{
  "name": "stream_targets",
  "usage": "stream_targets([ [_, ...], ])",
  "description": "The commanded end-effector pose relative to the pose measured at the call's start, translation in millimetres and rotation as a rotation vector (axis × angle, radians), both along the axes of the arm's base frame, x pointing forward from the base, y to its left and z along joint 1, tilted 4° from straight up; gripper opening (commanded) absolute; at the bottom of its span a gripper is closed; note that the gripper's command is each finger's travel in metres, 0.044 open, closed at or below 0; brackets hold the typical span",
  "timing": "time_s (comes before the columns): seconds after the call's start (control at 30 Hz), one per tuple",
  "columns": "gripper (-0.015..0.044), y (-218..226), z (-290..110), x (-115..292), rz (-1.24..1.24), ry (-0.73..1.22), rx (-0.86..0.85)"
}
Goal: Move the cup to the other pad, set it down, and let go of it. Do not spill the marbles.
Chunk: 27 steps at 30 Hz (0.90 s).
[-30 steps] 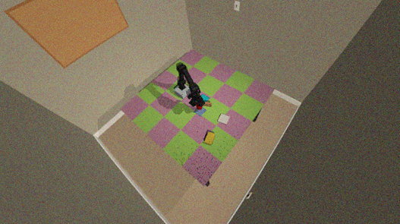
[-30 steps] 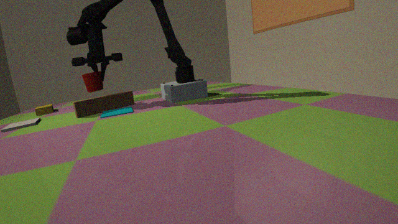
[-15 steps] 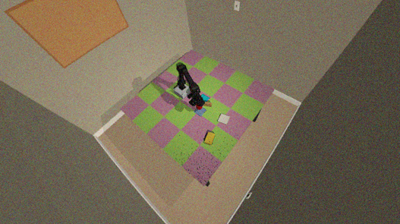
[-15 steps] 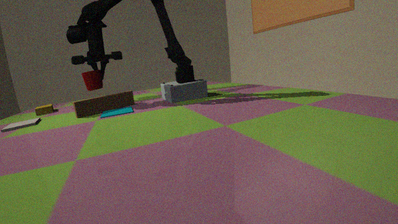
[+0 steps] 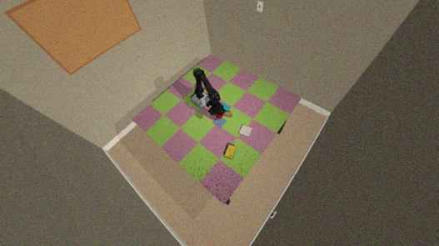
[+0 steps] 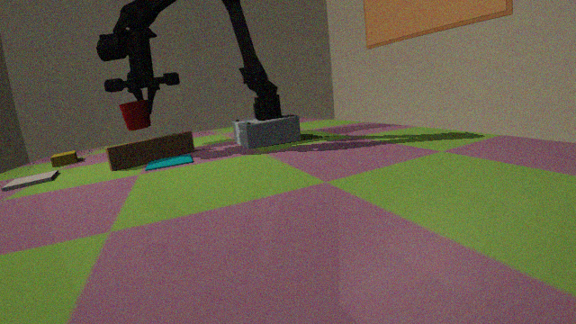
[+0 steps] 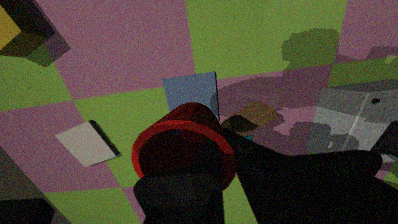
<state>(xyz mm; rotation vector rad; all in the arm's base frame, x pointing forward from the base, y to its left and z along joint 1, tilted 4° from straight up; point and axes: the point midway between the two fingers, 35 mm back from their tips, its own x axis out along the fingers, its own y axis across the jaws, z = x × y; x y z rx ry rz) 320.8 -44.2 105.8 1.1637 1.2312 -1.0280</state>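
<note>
Jaws are pinching the red cup (image 6: 135, 114) by its rim, hanging upright in the air so the marbles probably stay in; brown block (image 6: 150, 149) and teal pad (image 6: 168, 162) lie below, blue pad (image 7: 191, 91) just beyond.

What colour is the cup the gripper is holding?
Red; the cup shows best in the exterior view, lifted above the floor.
</note>
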Motion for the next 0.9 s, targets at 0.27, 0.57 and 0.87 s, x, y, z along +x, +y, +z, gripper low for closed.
stream_targets([
  [0.27,0.0,26,0,-18,-0.001,0.005,0.006],
  [0.57,0.0,45,1,-31,-0.001,0.006,0.008],
  [0.87,0.0,63,2,-43,-0.001,0.007,0.01],
])
